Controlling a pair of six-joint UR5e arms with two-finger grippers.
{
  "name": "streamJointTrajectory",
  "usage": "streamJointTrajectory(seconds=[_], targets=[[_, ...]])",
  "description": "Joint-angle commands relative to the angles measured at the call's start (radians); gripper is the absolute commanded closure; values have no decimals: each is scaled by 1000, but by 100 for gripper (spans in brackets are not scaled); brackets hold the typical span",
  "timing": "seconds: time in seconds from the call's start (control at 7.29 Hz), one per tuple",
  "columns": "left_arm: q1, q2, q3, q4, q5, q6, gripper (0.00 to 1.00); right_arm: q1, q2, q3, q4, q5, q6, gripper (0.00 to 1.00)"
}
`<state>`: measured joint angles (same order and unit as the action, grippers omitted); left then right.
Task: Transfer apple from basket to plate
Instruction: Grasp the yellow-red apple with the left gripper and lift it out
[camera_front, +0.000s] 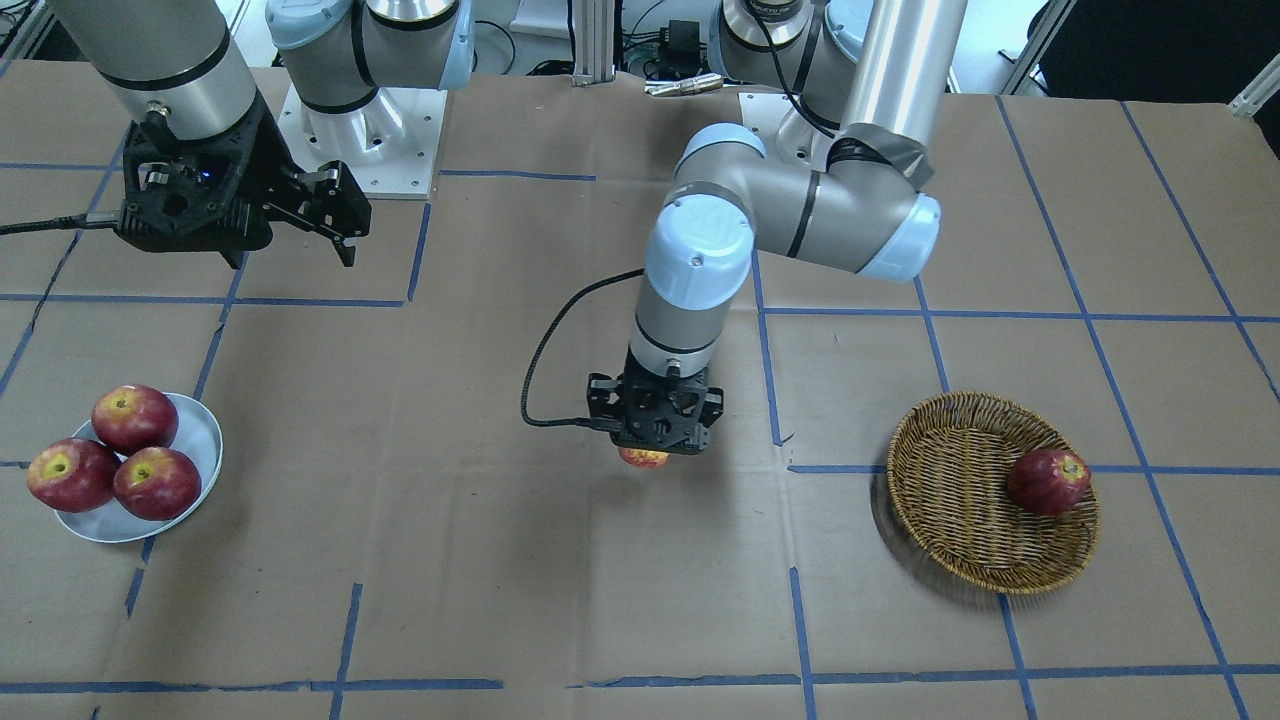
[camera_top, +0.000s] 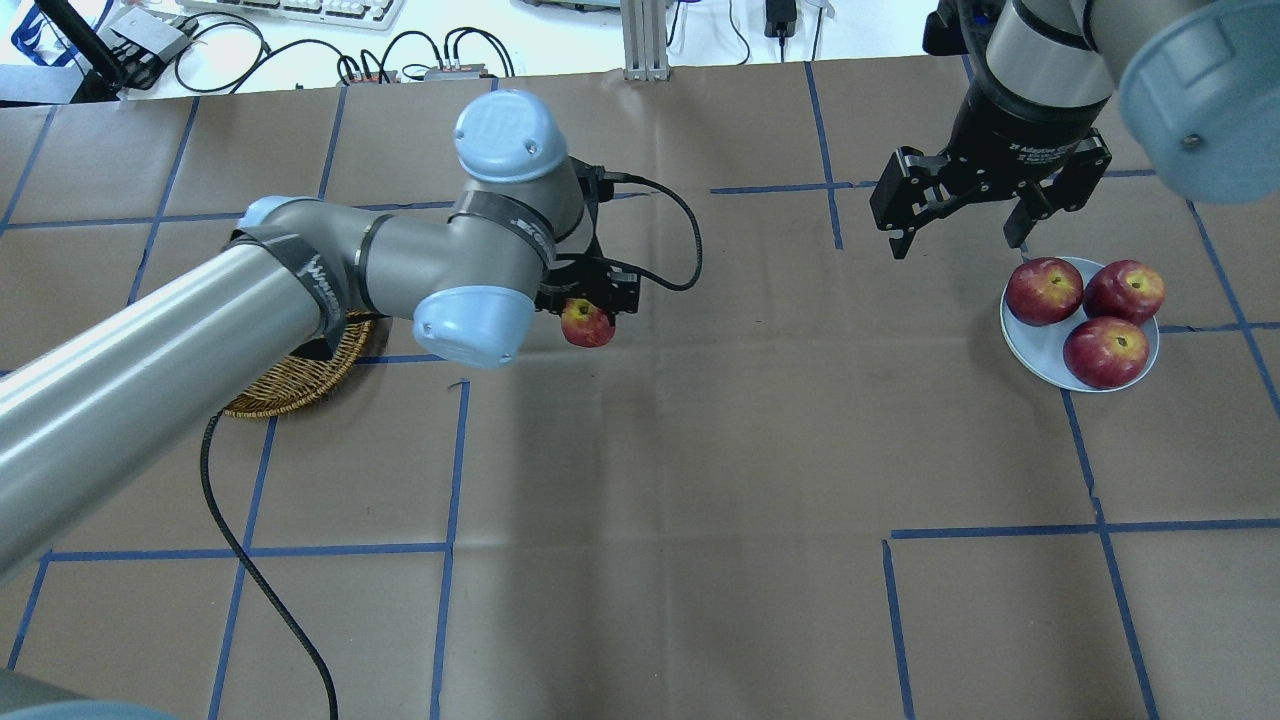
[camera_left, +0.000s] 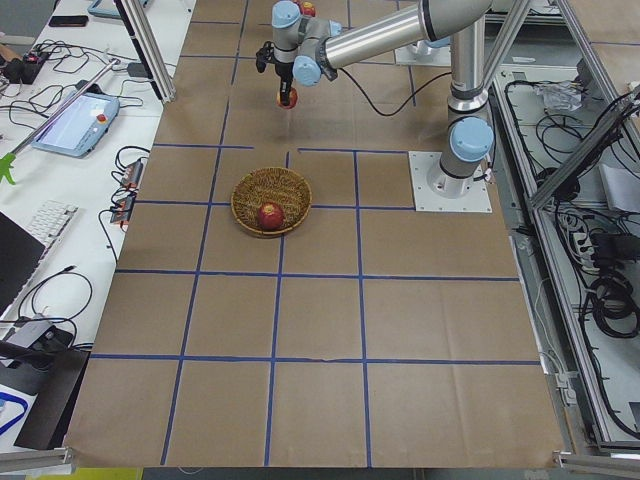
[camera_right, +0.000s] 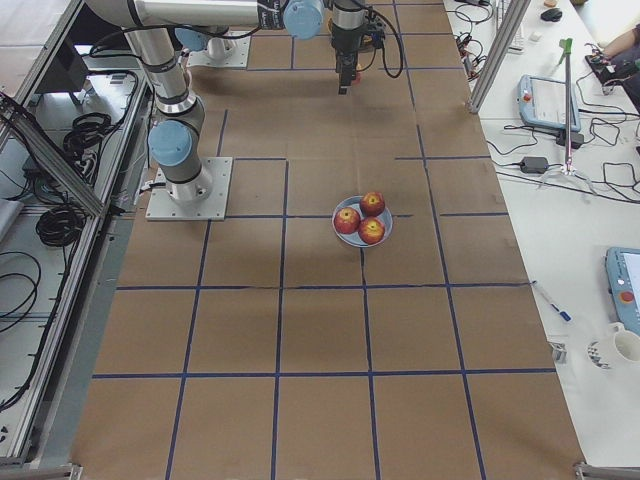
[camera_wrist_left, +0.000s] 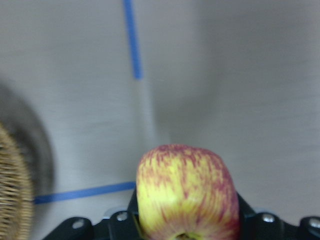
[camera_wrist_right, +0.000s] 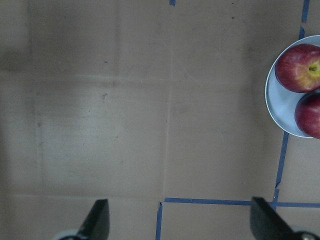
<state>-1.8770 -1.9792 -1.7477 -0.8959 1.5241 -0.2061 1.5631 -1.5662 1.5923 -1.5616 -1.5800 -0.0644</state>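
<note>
We held the yellow-streaked apple (camera_top: 587, 323) in the left jaws, which were closed on its sides from above and kept it off the brown-papered surface (camera_top: 700, 450). We judged this carry suited a crossing from the wicker basket (camera_front: 960, 500), at 9 o'clock on the overhead view, to the pale plate (camera_top: 1038, 342) at 3 o'clock. The fruit hung just toward 10 o'clock of the centre. One dark red apple (camera_front: 1047, 482) lay in the basket. The right jaws hung open and empty near the plate's 10 o'clock edge, and we judged them the main obstacle to a straight approach. Three dark red apples (camera_top: 1106, 352) crowded the plate, leaving only its 8 o'clock part bare, so we judged the set-down would need care.
</note>
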Motion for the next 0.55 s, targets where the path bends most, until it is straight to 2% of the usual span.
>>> streamJointTrajectory(seconds=[0.0,0.41], targets=[[-63,-64,2,74,-2,-44,50,0,0,0,0,0,0,0],[-73,-98,8,80,-7,-45,49,0,0,0,0,0,0,0]])
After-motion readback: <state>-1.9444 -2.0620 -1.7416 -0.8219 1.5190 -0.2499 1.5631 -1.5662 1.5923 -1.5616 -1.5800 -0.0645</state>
